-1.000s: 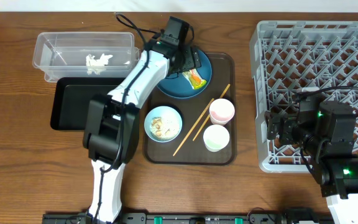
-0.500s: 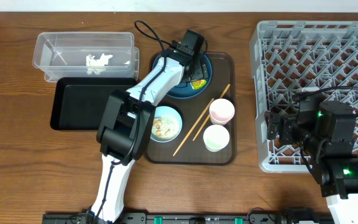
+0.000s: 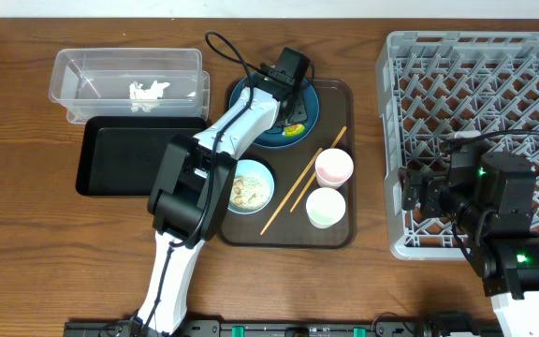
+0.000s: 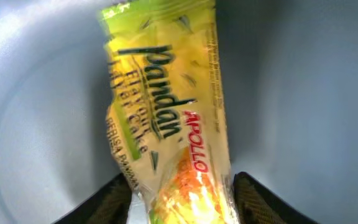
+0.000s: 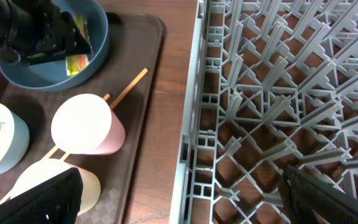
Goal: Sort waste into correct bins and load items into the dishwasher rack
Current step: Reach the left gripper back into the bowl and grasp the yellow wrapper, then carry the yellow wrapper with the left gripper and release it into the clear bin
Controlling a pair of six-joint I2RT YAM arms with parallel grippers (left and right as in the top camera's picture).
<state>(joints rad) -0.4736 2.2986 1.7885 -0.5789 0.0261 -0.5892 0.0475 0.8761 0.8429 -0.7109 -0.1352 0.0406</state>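
Observation:
A yellow-green snack wrapper point(image 4: 166, 112) lies flat on the dark-blue plate point(image 3: 251, 134), also seen in the left wrist view point(image 4: 303, 93). My left gripper point(image 3: 293, 112) is low over the plate. Its open fingers point(image 4: 182, 199) straddle the wrapper's lower end. A sliver of the wrapper point(image 3: 292, 129) shows from overhead. My right gripper point(image 3: 419, 198) is wide open and empty point(image 5: 185, 186) over the left edge of the grey rack point(image 3: 475, 75). The light-blue bowl point(image 3: 246, 187) holds food bits. The pink cup point(image 3: 333, 168), white cup point(image 3: 326, 208) and chopsticks point(image 3: 302, 183) lie beside it.
These items all sit on a brown serving tray point(image 3: 340, 236). A clear tub point(image 3: 124, 64) holding white paper scraps point(image 3: 148, 91) stands at the back left. A shallow black tray point(image 3: 129, 154) lies in front of it. The rack wall point(image 5: 191, 143) rises just right of the serving tray.
My left arm has shifted slightly from over the plate's back half to over the wrapper and come down on it. The right arm has not moved.

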